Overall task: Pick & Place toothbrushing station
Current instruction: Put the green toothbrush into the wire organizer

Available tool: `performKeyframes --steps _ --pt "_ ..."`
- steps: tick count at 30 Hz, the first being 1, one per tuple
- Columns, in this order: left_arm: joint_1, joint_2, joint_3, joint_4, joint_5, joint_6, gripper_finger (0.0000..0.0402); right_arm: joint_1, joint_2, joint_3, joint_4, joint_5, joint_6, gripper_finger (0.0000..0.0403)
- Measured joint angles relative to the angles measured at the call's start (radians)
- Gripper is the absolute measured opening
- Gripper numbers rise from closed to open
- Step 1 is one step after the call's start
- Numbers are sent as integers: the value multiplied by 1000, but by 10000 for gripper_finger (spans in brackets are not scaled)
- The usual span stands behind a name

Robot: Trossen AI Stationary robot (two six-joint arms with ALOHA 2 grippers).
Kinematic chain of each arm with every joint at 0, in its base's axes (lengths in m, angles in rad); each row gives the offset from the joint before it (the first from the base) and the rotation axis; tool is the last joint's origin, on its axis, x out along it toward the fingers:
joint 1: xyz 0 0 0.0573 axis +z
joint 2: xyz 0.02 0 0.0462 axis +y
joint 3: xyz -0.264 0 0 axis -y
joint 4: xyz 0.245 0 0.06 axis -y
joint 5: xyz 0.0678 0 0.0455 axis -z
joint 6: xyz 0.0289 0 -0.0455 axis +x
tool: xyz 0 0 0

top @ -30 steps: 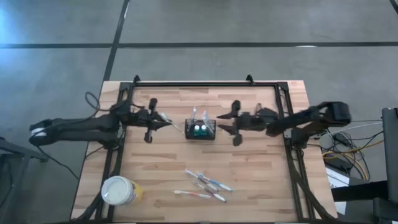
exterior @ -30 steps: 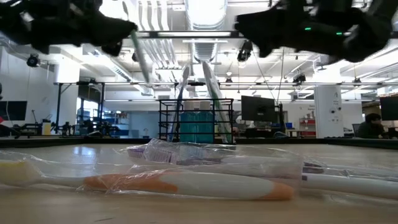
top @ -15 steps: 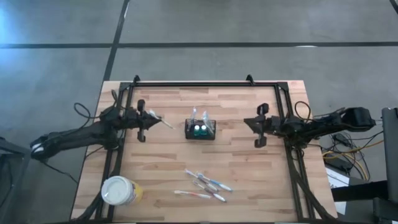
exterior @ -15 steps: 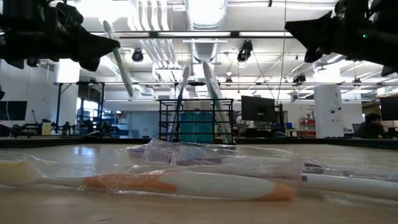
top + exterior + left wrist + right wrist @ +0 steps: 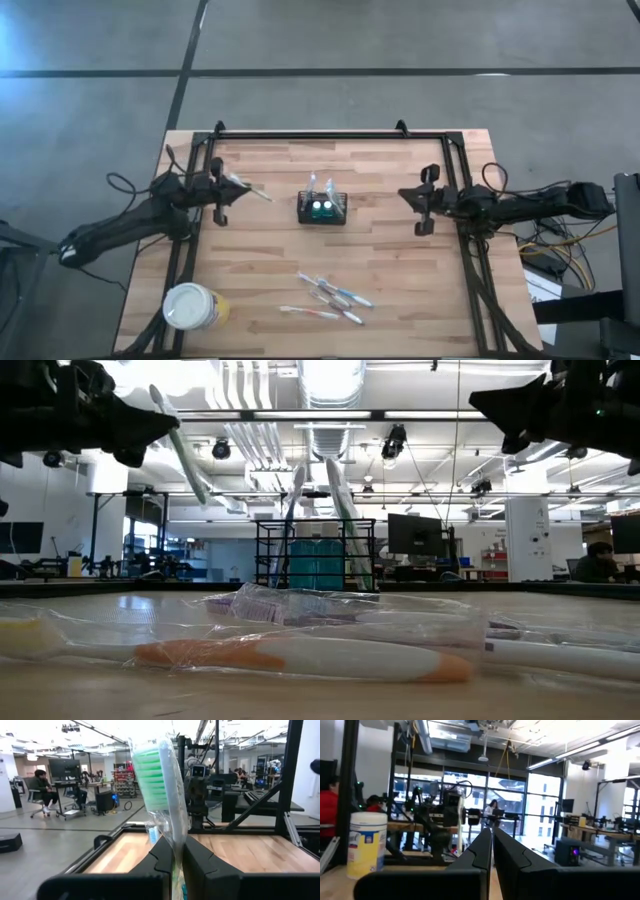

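Since a second ago both arms have drawn back from the middle of the surface (image 5: 400, 250). The right hand (image 5: 420, 207), which stood spread just beside the toothbrushing station (image 5: 322, 208) at its 3 o'clock side, now sits near the surface's 3 o'clock edge with its fingers (image 5: 485, 851) pressed together and nothing between them. The left hand (image 5: 222, 192) has pulled away toward 9 o'clock and is clamped on a wrapped toothbrush (image 5: 162, 790) with green bristles, whose handle points toward the station from well apart. The station itself has not moved.

The station stands upright on the surface a little toward 12 o'clock of centre, between the two hands. Seen from above, its long axis runs from 9 to 3 o'clock. Two toothbrushes (image 5: 345, 510) rise out of its top, leaning slightly toward each other. At 6 o'clock of it lie several wrapped toothbrushes (image 5: 330, 298), and a yellow cup with a white lid (image 5: 192, 306) stands near the 7 o'clock corner.
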Motion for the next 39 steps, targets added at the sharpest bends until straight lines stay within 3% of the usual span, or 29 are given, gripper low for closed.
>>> performKeyframes --steps 9,17,33,39 --pt "2 -118 0 -89 0 3 20 0 -345 0 -344 2 -3 12" --pt "2 -127 0 -87 0 2 20 0 -557 1 -586 6 21 12" --pt "2 -122 0 -64 25 -17 20 0 -600 1 -658 6 40 12" --pt "0 7 -2 243 174 -140 20 0 -601 1 -657 8 35 12"
